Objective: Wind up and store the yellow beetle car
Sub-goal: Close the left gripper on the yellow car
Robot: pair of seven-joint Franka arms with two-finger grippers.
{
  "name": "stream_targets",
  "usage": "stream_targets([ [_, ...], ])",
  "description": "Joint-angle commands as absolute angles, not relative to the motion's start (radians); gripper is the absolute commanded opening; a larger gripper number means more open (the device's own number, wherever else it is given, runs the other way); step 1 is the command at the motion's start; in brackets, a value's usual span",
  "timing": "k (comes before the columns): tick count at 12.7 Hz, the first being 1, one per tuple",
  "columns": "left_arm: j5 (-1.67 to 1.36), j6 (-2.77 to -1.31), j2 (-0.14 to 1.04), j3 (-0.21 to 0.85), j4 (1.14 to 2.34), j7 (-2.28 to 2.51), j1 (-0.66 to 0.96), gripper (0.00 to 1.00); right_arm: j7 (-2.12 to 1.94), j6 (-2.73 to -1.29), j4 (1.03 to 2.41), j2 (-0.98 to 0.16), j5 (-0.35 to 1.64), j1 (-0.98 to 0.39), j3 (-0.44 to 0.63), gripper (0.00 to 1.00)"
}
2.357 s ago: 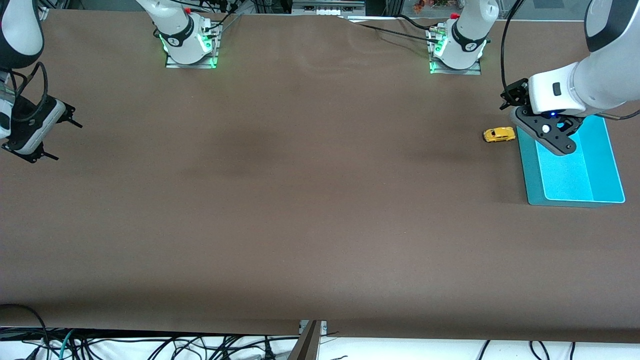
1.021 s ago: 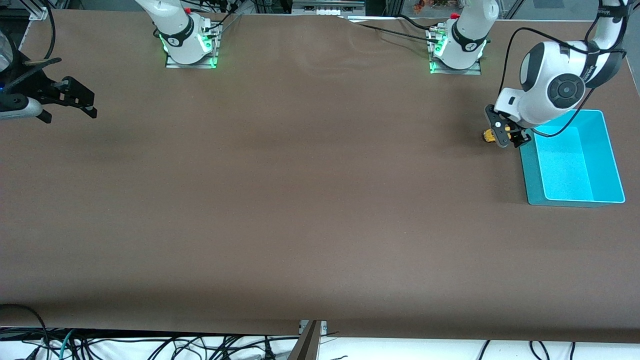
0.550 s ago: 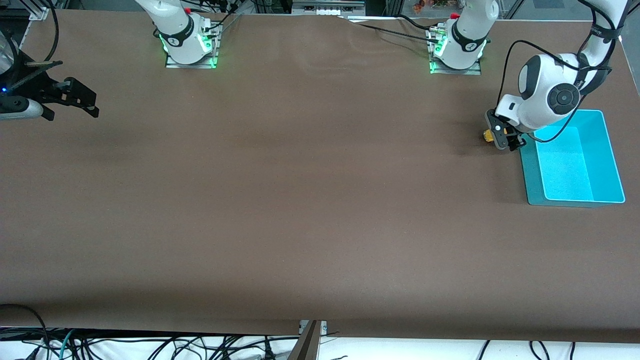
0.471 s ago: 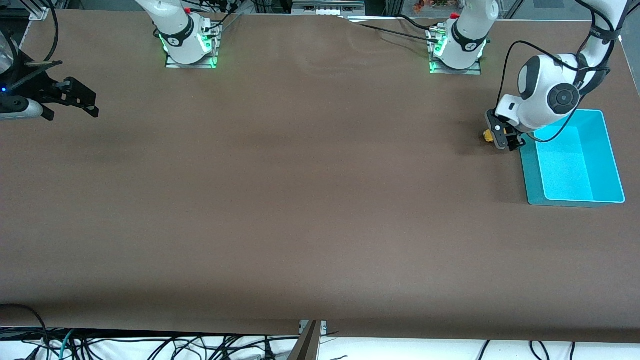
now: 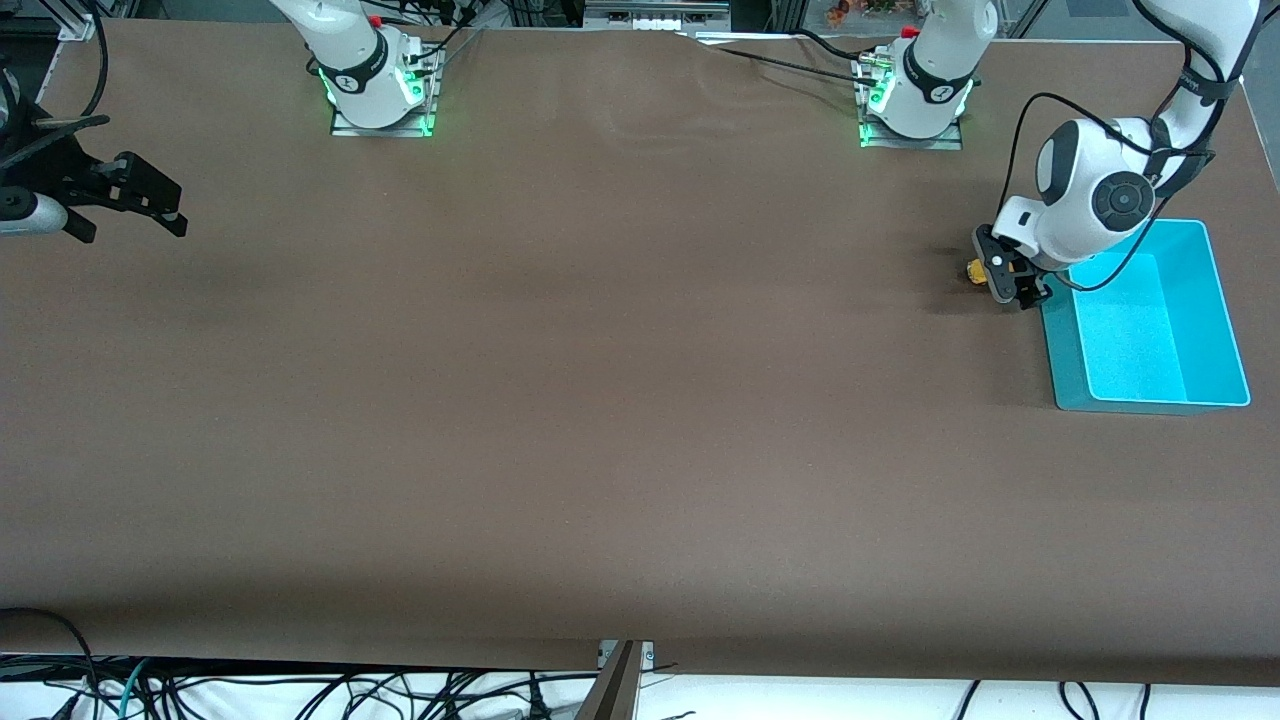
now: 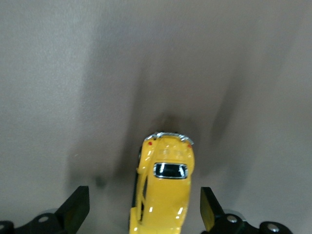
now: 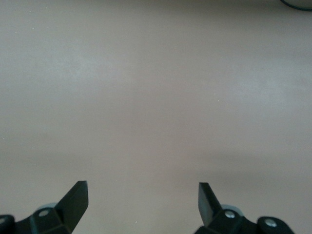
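Toward the left arm's end of the brown worktop (image 5: 600, 400), a turquoise bin (image 5: 1062, 350) serves as the landmark, and it lies nearest to the front camera of the things present. Just beside the bin's corner that is farthest from that camera, on the side toward the middle of the worktop, sits the yellow beetle car (image 5: 973, 270) on its wheels. The left hand (image 5: 1008, 282) is lowered over the car, and in the left wrist view the car (image 6: 163, 187) lies between the two spread fingers (image 6: 75, 210), with a gap on either side, so the hand is wide open and grips nothing. Well apart from the bin, at the right arm's end of the worktop, the right hand (image 5: 140, 200) waits above bare worktop, its fingers (image 7: 73, 200) likewise spread wide and empty.
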State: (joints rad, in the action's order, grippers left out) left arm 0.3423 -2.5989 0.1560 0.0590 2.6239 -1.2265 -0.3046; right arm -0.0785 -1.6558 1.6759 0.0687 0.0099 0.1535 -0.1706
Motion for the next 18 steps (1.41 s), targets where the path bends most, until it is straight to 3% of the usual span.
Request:
stream_targets([
  [1, 0.388, -2.646, 0.167, 0.066, 2.638, -1.241, -0.331, 0.93, -0.066, -1.625, 1.609, 0.025, 0.021, 0.146, -0.166, 1.00],
  [3, 0.391, -2.663, 0.169, 0.066, 2.649, -1.241, -0.331, 0.44, -0.067, -1.624, 1.603, 0.025, 0.020, 0.146, -0.167, 1.00],
  [4, 0.391, -2.661, 0.169, 0.066, 2.649, -1.241, -0.331, 0.31, -0.067, -1.624, 1.603, 0.023, 0.021, 0.146, -0.167, 1.00],
  [6, 0.391, -2.661, 0.169, 0.067, 2.649, -1.241, -0.331, 0.18, -0.071, -1.624, 1.603, 0.017, 0.020, 0.149, -0.166, 1.00],
  [8, 0.391, -2.658, 0.169, 0.067, 2.646, -1.241, -0.331, 0.13, -0.072, -1.624, 1.603, 0.015, 0.020, 0.153, -0.164, 1.00],
  [11, 0.374, -2.588, 0.140, 0.106, 2.623, -1.235, -0.330, 0.12, -0.075, -1.624, 1.603, 0.011, 0.020, 0.153, -0.163, 1.00],
  [15, 0.255, -2.253, 0.042, 0.216, 2.502, -1.244, -0.322, 0.13, -0.075, -1.624, 1.603, 0.011, 0.020, 0.152, -0.163, 1.00],
  [18, 0.092, -2.009, 0.032, 0.268, 2.383, -1.253, -0.325, 0.13, -0.074, -1.623, 1.603, 0.011, 0.020, 0.150, -0.163, 1.00],
])
